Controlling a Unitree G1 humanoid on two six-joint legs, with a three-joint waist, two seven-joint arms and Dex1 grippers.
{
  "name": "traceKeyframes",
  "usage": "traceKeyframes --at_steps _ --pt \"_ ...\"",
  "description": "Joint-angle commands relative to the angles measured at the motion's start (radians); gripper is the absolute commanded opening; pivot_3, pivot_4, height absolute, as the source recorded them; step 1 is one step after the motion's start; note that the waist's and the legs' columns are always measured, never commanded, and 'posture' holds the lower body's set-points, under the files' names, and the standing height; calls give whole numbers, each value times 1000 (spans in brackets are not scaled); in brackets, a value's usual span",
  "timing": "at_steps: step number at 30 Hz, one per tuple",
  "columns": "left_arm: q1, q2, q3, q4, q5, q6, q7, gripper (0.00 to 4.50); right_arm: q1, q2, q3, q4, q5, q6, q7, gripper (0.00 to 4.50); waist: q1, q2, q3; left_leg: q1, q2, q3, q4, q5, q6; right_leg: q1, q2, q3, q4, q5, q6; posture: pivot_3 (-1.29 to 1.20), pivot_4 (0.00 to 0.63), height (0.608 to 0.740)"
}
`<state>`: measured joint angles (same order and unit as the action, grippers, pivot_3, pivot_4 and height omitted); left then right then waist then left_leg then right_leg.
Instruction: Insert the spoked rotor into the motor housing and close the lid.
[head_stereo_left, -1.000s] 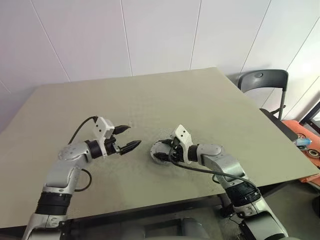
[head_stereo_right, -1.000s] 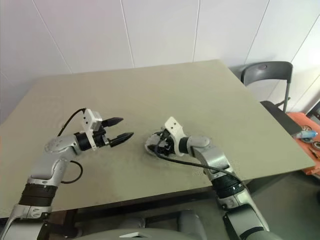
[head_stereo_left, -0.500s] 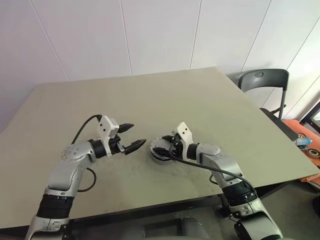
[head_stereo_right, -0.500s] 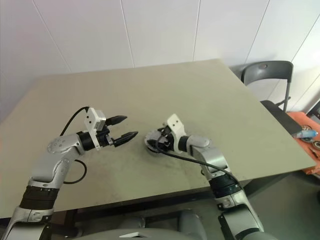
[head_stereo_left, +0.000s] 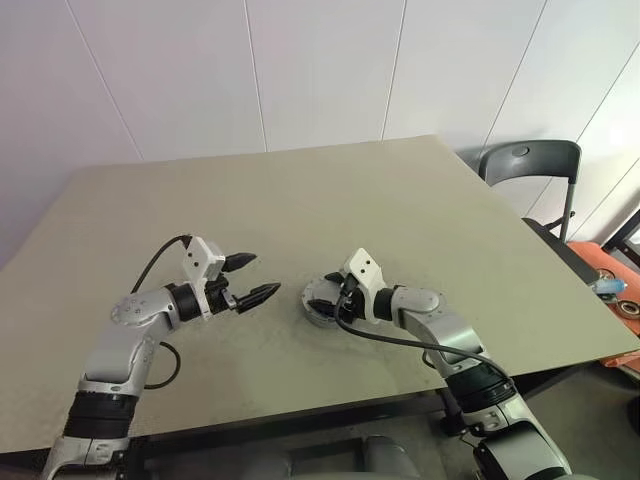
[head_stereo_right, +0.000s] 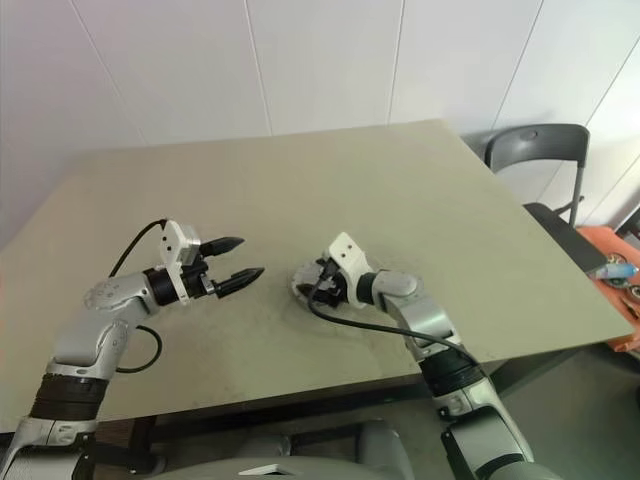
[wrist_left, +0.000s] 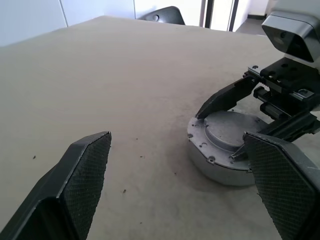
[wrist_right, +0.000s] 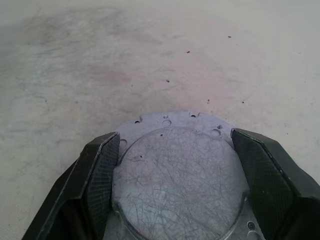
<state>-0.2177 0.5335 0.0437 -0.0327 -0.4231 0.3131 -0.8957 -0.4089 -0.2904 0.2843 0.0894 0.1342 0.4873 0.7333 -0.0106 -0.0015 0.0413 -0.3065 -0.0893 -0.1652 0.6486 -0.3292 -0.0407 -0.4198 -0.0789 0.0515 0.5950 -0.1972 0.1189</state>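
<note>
The lid (wrist_left: 223, 134), a grey round metal cap with small holes round its flange, lies flat on the table (head_stereo_left: 400, 220) in front of me. My right gripper (wrist_right: 175, 142) is shut on it, one finger on each side of its raised centre (wrist_right: 175, 175). The motor housing and the spoked rotor are hidden beneath the lid. My left gripper (head_stereo_left: 262, 275) hovers a short way to the left of the lid, pointing at it. It is open with nothing between its fingers (wrist_left: 85, 170).
The table is a bare beige slab with its front edge (head_stereo_left: 350, 410) close to me. A dark chair (head_stereo_left: 527, 160) stands past the back right corner. An orange surface with small items (head_stereo_left: 612, 288) lies off to the right.
My right wrist has rolled a little while the fingers stay on the lid. The left gripper is open and in about the same place.
</note>
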Motion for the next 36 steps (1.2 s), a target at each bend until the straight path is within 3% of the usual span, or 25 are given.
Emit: traceKeyframes --at_steps 1,11,21,29,36 --pt "-42 -3 13 49 12 -52 -16 4500 -16 -30 17 24 -42 24 -8 3230 0 0 0 0 0 0 0 0 0 0 0 0 0 0 0 0 0 740" --pt "-31 -54 -33 -19 39 -34 40 4500 -24 -60 31 27 -63 39 -21 3230 1 0 0 2 0 -1 0 0 0 2 0 0 0 0 0 0 0 740" --pt "-11 -14 10 -64 8 7 21 4500 2 -89 64 -16 4 193 61 3230 25 0 -1 3 0 -1 -1 0 0 4 -1 -1 -2 0 1 0 0 740" --pt "-1 8 32 -43 -6 -10 -9 4500 -1 -84 57 34 -45 117 0 3230 23 0 -1 3 0 -1 -1 0 1 5 -1 -1 -2 -1 1 0 0 740" --pt "-7 -30 -12 -88 17 10 37 4500 -8 -48 31 62 -48 36 -54 3230 22 0 -1 4 0 -1 0 0 1 12 -1 -1 -2 -3 -2 0 0 740"
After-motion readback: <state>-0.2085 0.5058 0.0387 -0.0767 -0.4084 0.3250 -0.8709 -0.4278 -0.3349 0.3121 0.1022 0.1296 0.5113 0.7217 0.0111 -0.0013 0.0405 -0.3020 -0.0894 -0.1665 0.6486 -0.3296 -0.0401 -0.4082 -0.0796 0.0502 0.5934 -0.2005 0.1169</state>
